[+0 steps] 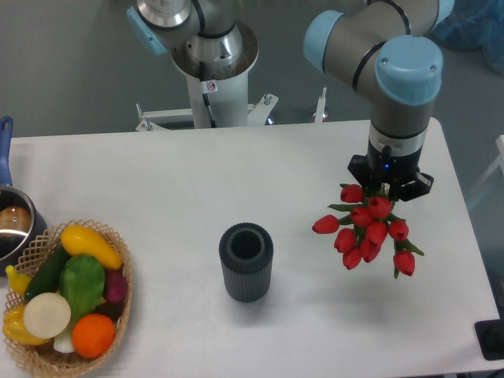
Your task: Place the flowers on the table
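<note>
Holding the flowers (367, 230) over the right part of the white counter (173, 189).
At far left a pot (12, 224) sits beside a wicker basket (118, 315) of vegetables and fruit; near the middle stands a dark ribbed vase (246, 261); on the right the gripper (387, 183) points down, its fingers hidden behind the blooms yet apparently pinching the stems, red buds fanning below.

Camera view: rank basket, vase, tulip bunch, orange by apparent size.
1. Basket, cut off by the frame edge.
2-3. Tulip bunch, then vase; the bunch hangs from the pincer, nearer the camera.
4. Orange.
</note>
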`<state>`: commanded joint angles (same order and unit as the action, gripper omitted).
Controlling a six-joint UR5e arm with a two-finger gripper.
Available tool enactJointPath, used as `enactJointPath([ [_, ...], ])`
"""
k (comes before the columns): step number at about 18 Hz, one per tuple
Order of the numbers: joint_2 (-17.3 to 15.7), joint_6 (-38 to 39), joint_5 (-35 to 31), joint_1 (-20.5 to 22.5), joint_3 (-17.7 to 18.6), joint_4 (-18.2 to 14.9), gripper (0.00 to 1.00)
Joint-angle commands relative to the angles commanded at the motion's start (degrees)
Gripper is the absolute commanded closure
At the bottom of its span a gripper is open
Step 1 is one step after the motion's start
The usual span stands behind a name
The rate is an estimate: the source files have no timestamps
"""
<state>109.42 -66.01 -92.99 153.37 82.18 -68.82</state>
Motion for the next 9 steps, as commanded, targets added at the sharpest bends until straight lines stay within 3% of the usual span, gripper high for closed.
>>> enactJointPath([
  [4, 0.1, 0.1, -0.2, 0.3, 0.0, -0.3, 0.95],
  [5, 0.2, 0.1, 0.1, 0.4, 0.2, -1.9, 0.94],
  [9, -0.4, 0.4, 0.3, 0.4, 4.1, -3.1, 0.95],
])
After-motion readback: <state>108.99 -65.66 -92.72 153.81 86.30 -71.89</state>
